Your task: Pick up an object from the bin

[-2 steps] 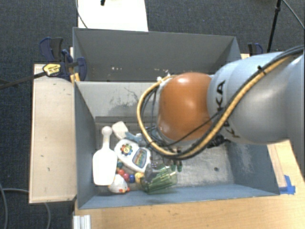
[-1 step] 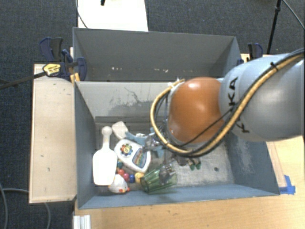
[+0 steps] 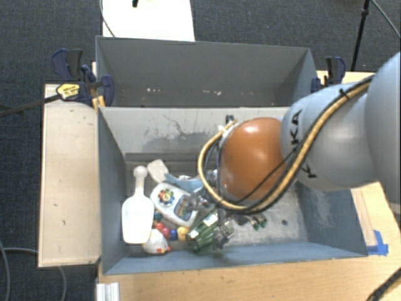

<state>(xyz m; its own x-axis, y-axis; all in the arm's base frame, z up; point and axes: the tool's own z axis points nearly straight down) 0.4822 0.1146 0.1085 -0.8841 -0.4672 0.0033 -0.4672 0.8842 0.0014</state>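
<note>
Grey arm (image 3: 351, 143) shows letters "KA" (partly cut off); nothing else legible.

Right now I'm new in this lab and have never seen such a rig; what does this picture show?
One camera looks down into a grey metal bin. The big grey shape from the right is a robot arm; the orange dome and cables are parts of it. Its tool is low over a heap at the bin's front left: a white scoop, a white toy with a colourful dial, small beads, a dark green thing. Whether it holds anything I cannot tell.
</note>
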